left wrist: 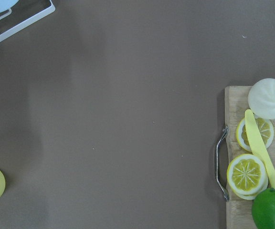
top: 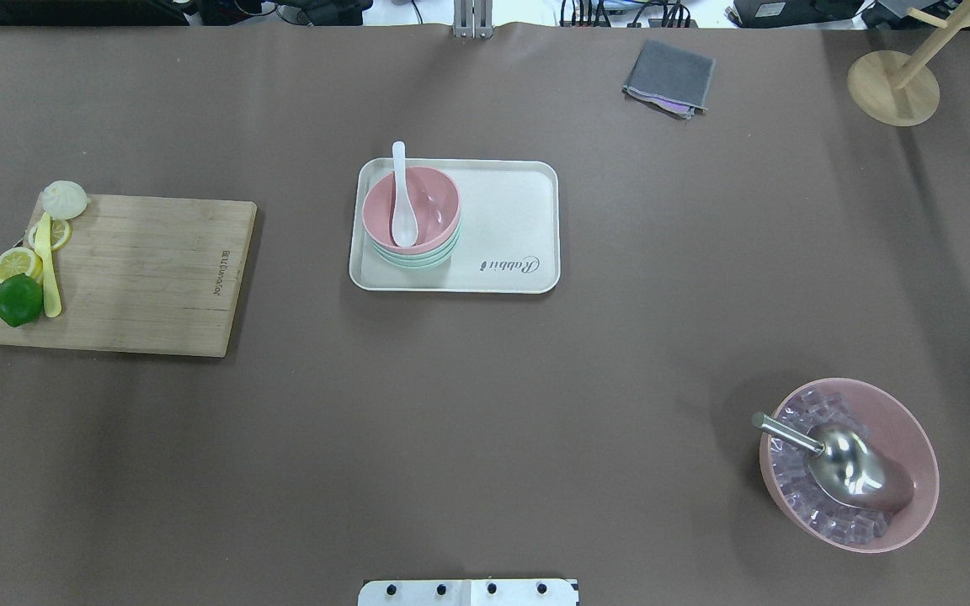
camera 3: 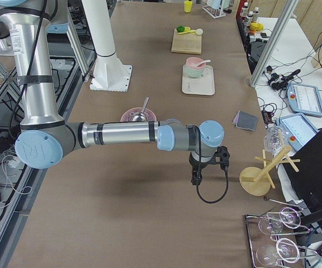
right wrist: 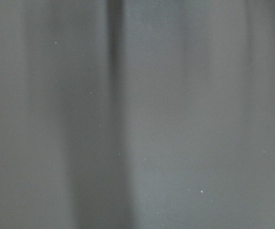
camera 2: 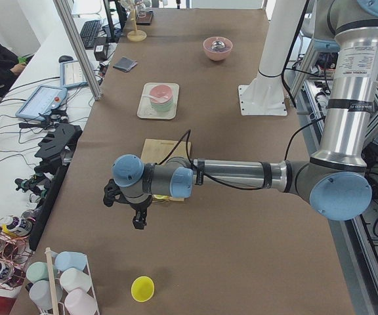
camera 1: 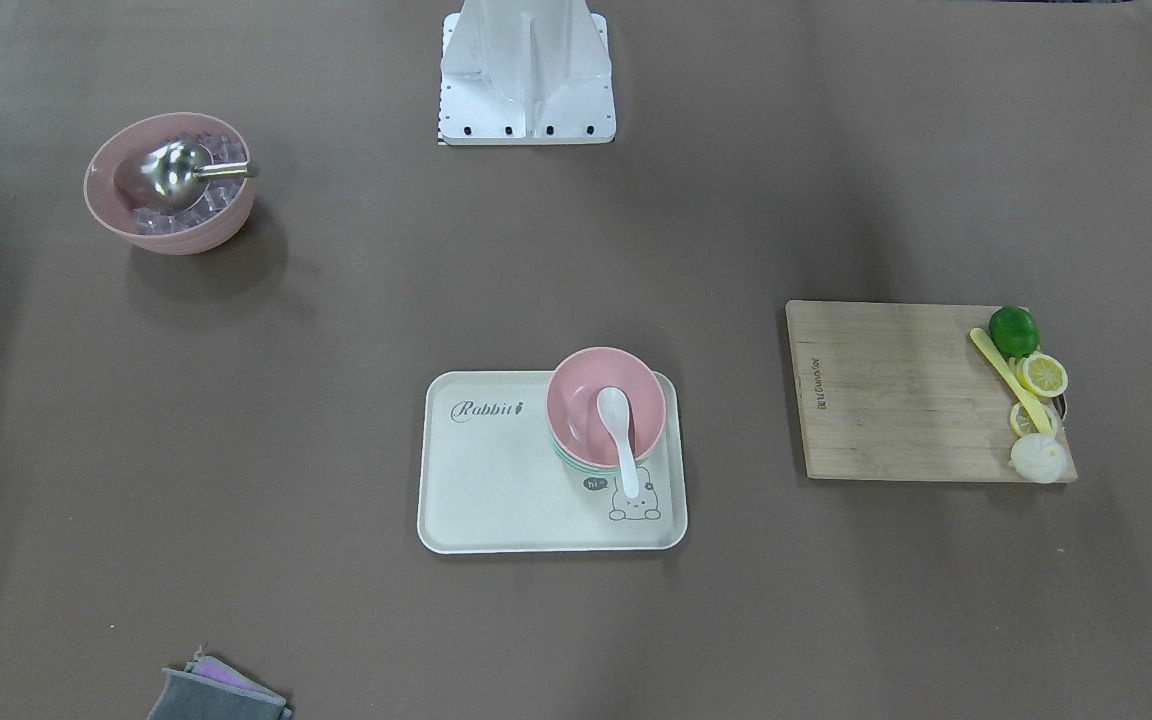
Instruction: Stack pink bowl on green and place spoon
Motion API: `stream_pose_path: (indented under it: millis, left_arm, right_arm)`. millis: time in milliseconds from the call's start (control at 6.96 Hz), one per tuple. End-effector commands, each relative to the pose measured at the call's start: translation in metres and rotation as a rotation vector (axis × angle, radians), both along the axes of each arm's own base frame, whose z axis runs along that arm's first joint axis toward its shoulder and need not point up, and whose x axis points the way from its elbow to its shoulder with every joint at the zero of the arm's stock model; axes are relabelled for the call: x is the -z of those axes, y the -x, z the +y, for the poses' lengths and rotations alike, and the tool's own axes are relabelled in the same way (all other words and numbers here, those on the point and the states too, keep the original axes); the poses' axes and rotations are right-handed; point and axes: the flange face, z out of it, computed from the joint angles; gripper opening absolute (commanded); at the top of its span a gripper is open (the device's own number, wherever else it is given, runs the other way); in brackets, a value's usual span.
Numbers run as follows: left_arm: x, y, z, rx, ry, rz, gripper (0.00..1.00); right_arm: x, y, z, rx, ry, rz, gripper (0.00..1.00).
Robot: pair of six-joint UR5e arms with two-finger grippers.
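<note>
1. Table [camera 1: 576,620]: brown cover, matte, with soft shadow bands across it. White robot base [camera 1: 528,75] is bolted at the robot's edge.
2. Tray [camera 1: 496,500] sits mid-table. Pink bowl [camera 1: 604,405] is nested in the green bowl [top: 413,257] at the tray's end on the robot's left.
3. Spoon [camera 1: 619,430]: scoop end is in the pink bowl, handle lies over the rim, pointing away from the robot.
4. Robot's left: board [camera 1: 886,390] with lime [camera 1: 1013,330], lemon slices, a yellow knife and a bun along its outer edge.
5. Robot's right: ice bowl [camera 1: 171,185] with a metal scoop [camera 1: 176,172] in it. At the far edge are a grey cloth [top: 668,77] and a wooden stand [top: 893,88].
6. Left gripper [camera 2: 138,223] hangs over the table's left end, past the board and near a yellow cup [camera 2: 142,289]. Can't tell how far open it is, but it holds nothing.
7. Right gripper [camera 3: 195,180] hangs over the right end, near the stand. Same: can't tell how far open, but empty.
8. Room: side bench with pendant [camera 2: 41,102] and cables.
</note>
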Motion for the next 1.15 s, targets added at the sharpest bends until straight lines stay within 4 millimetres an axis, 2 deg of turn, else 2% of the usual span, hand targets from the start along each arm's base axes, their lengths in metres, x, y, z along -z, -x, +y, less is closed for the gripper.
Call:
stream_pose_path:
  millis: [0, 431, 1006]
  left_arm:
    - [0.002, 0.003, 0.000, 0.005, -0.005, -0.001, 0.99]
    - [0.002, 0.003, 0.000, 0.005, -0.005, -0.001, 0.99]
    - [0.006, 0.002, 0.000, 0.005, -0.011, 0.004, 0.99]
  right_arm:
    - [-0.002, 0.000, 0.001, -0.001, 0.005, 0.000, 1.00]
    - [-0.013, -0.001, 0.012, 0.000, 0.024, 0.003, 1.00]
    - [-0.015, -0.001, 0.012, 0.000, 0.027, 0.001, 1.00]
